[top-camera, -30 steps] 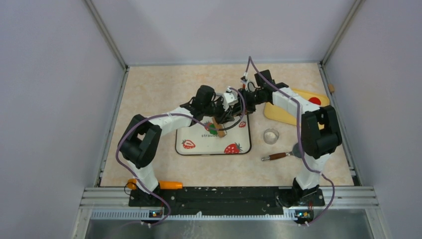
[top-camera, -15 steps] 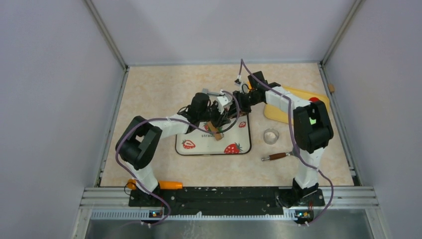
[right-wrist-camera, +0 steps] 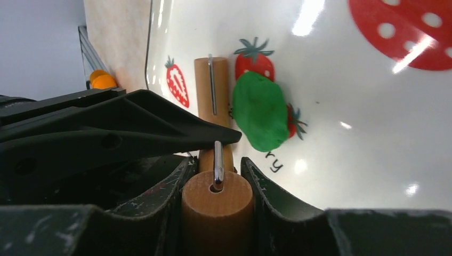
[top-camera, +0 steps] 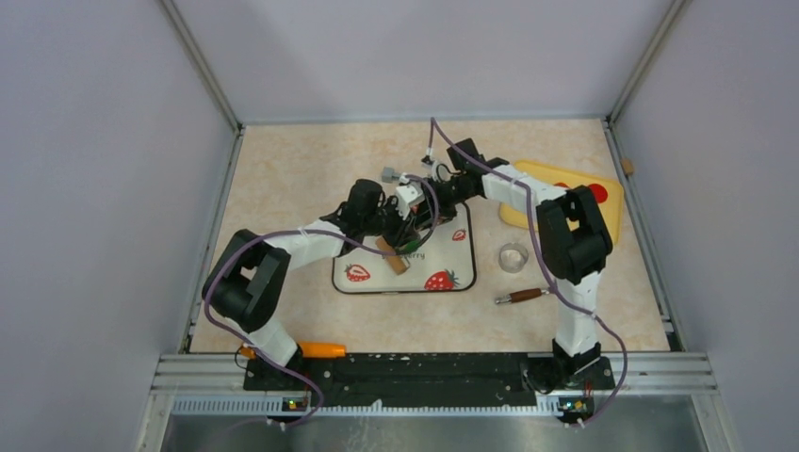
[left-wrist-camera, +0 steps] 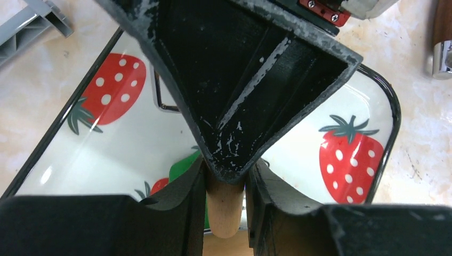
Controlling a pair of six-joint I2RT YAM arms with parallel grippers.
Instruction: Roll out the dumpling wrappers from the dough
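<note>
Here — dough (right-wrist-camera: 261, 112) sits on strawberry tray (right-wrist-camera: 373, 133).

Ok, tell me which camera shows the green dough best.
The right wrist view: the dough lies whole and unblocked on the strawberry tray, next to the rolling pin. The left wrist view shows only a green sliver of dough past the left pincer. In the top view the arms partly cover it.

Plain grey walls (top-camera: 94, 188), seemingly marbled beige tabletop (top-camera: 283, 169)
</note>
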